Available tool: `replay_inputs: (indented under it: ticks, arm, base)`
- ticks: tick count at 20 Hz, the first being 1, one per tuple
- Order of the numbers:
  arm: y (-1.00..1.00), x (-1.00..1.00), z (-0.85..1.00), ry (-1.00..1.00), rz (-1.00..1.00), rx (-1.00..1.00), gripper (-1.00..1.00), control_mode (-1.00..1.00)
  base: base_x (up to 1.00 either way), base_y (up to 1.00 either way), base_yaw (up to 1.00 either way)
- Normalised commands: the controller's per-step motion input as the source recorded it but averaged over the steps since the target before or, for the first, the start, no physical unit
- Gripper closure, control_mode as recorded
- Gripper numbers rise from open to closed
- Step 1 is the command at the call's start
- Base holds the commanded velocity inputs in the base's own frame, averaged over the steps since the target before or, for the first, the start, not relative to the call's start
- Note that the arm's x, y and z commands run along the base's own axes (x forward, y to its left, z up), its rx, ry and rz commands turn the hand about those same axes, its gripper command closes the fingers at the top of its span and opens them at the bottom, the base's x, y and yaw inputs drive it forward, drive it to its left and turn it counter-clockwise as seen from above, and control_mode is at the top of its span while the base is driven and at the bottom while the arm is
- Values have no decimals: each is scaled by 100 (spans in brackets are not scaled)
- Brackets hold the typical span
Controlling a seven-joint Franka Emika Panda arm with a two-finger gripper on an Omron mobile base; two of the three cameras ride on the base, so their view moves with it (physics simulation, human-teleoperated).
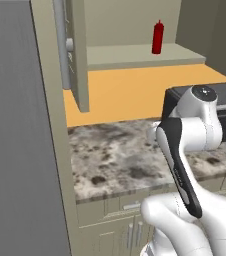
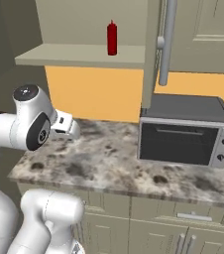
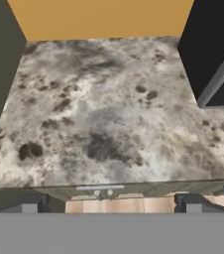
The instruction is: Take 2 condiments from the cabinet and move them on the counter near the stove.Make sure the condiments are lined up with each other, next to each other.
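Jaws spread wide above counter (image 3: 109,124) front edge, red bottle (image 2: 112,37) on cabinet shelf (image 2: 74,55) lip.

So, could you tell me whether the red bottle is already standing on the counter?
No, the red bottle stands upright on the open cabinet's shelf, well above the mottled counter.

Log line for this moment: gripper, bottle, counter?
gripper: open, empty, over counter | red bottle: upright on cabinet shelf | microwave: on counter
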Motion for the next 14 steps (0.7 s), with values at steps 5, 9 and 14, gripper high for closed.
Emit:
replay_inputs:
  ticks: [5,9,14]
  arm:
    - [0,0,0,0,0,0,-100,100]
    - [0,0,0,0,0,0,-100,100]
    - [0,0,0,0,0,0,-100,100]
  base:
    - [78,-1,0]
    - [71,0,0]
    - [25,0,0]
